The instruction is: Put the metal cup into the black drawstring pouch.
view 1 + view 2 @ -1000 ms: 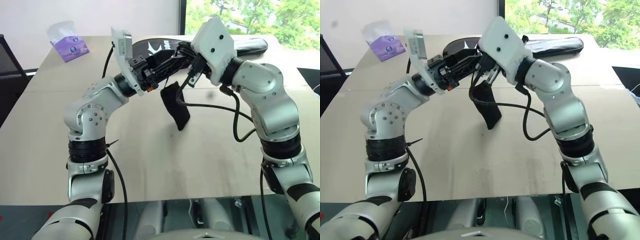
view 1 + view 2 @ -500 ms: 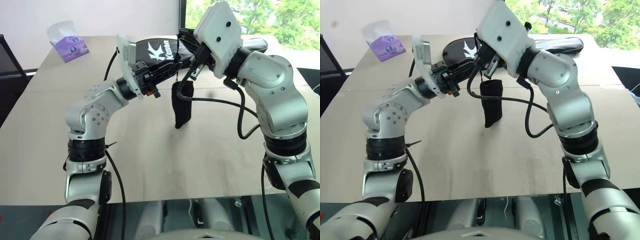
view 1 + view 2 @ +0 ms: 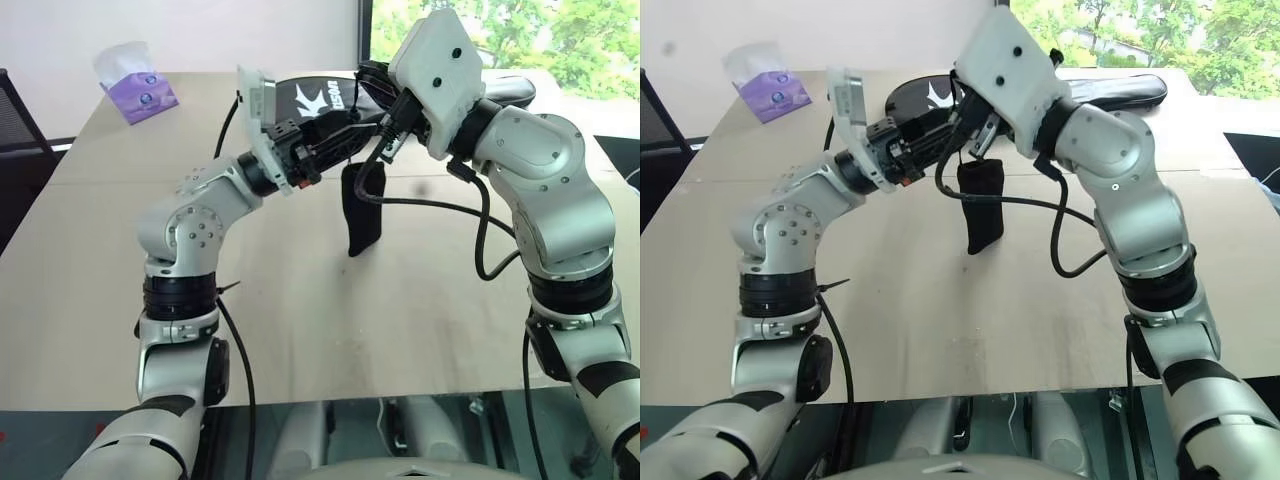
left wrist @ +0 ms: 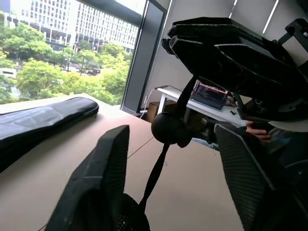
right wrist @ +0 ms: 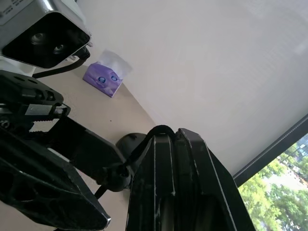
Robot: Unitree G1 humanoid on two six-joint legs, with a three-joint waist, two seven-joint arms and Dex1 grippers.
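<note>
The black drawstring pouch hangs well above the table from its thin cord. My right gripper is shut on the top of that cord, held high over the table's middle. My left gripper stands open just beside it, one finger on each side of the cord's round bead without touching it. In the left eye view the left gripper reaches in from the left, right at the pouch's top. The metal cup is out of view.
A long black racket cover with white lettering lies across the far side of the beige table. A purple tissue pack sits at the far left corner. A window is beyond the table's far right.
The pouch hung slanted a second ago and now hangs almost straight down. My left fingers were closer together half a second ago and have spread apart. My right arm has moved up a little since a second ago.
</note>
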